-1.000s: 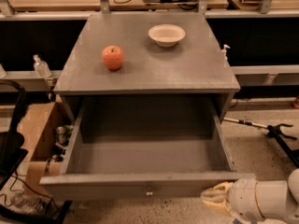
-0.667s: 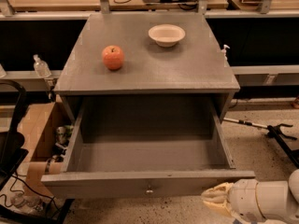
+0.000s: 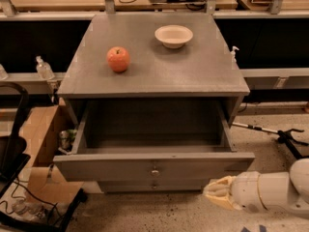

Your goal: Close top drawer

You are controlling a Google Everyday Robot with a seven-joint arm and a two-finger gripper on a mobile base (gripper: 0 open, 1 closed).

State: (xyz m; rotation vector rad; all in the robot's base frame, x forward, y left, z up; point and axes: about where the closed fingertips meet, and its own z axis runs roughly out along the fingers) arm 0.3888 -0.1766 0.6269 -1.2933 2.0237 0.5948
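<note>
The top drawer [image 3: 153, 166] is a wide grey drawer with a small silver centre knob [image 3: 154, 172]. It stands pulled out from under the grey cabinet top [image 3: 154, 66], and its deep box is empty inside. My gripper [image 3: 216, 193] is at the lower right, in front of and just below the right end of the drawer's front panel, pointing left. Its pale fingers are bunched together.
A red apple [image 3: 118, 59] and a white bowl [image 3: 174, 36] sit on the cabinet top. A lower drawer front [image 3: 153, 185] shows under the open one. A cardboard box [image 3: 41, 144] and a black chair [image 3: 12, 144] stand at the left. A black stand lies on the floor [image 3: 282, 137] at the right.
The drawer's front panel has moved back toward the cabinet, showing less of the drawer's inside. My gripper stays at the lower right by the panel's right end.
</note>
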